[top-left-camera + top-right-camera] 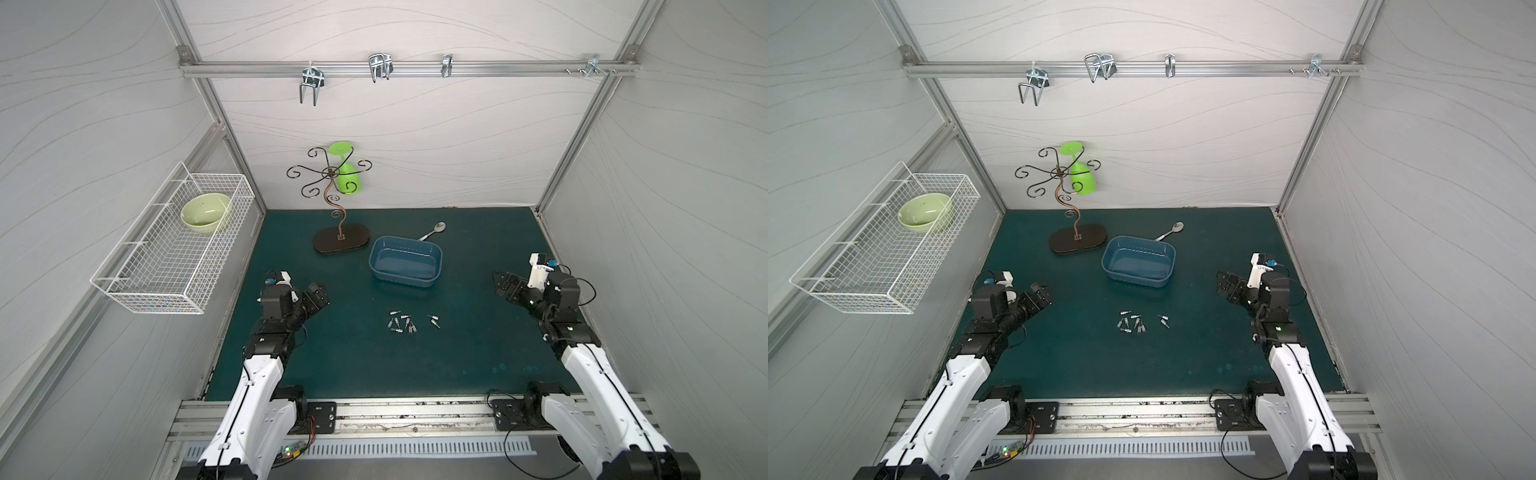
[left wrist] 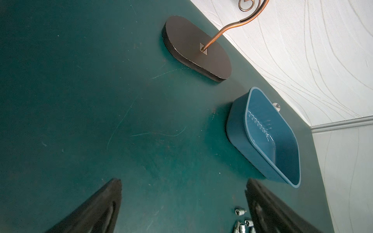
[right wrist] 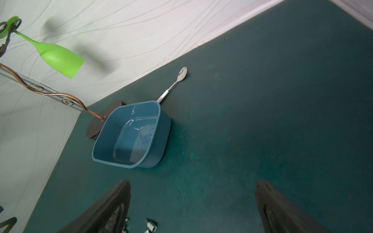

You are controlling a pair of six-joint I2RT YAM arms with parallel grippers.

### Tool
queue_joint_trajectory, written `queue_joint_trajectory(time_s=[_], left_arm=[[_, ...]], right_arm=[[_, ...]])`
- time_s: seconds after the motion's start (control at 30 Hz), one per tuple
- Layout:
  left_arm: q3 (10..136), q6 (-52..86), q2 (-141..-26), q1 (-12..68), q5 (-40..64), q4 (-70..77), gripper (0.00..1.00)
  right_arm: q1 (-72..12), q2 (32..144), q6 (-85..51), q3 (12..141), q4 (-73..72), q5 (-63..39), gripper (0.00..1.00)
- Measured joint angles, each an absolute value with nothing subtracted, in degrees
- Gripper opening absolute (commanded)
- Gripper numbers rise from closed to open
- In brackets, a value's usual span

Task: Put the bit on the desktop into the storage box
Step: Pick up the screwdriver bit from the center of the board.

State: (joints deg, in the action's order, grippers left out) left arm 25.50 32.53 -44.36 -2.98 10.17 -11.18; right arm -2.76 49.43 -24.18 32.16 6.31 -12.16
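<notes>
**Teal desktop in a white-panelled booth: bits loose, storage box apart from them**

Surface: dark teal mat, scuffed and faintly scratched, closed in by white walls at left, right and far side.

Bits: small silver pieces lying flat on the desktop around mid-depth, between my two arms. Most form a tight cluster, some touching each other. Two more lie just right of the cluster. Both top views agree. A few also show at the edge of each wrist view. Exact count: cannot tell.

Storage box: blue tub, upright, mouth up, standing farther back than the bits and clear of them. Glare streaks mark its inner wall.

Left claw: open wide, nothing between the fingers. It hangs at the left of the mat, pointing toward the middle, well apart from the bits and the box.

Right claw: also spread wide and holding nothing; both fingers frame bare mat in the wrist view. It sits at the right of the mat, level with the near wall of the box and apart from it.

Other items:
- Spoon on the mat just beyond the box's far right corner, bowl end farthest away.
- Copper scroll stand on a dark oval base, far left of the box, close beside it.
- Green goblet hanging upside down from one stand arm.
- White wire basket on the left wall, holding a pale green bowl at its far end.
- Metal rail high on the far wall, carrying several hooks.
</notes>
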Motion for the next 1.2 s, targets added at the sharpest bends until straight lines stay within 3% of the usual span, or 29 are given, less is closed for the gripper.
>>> queue_joint_trajectory(time_s=[0.23, 0.77, 1.2], left_arm=[[25.5, 32.5, -48.0, -2.9, 13.9, -9.0, 0.99], [25.5, 31.4, -53.1, 4.0, 17.2, -3.5, 0.99], [21.3, 28.3, -58.4, 7.1, 16.9, 4.3, 0.99]], right_arm=[[-5.5, 56.3, -24.9, 36.4, 10.8, -15.6, 0.99], [-25.0, 71.1, -20.3, 45.5, 16.8, -14.2, 0.99], [-38.5, 75.6, -16.4, 47.9, 25.1, -10.3, 0.96]])
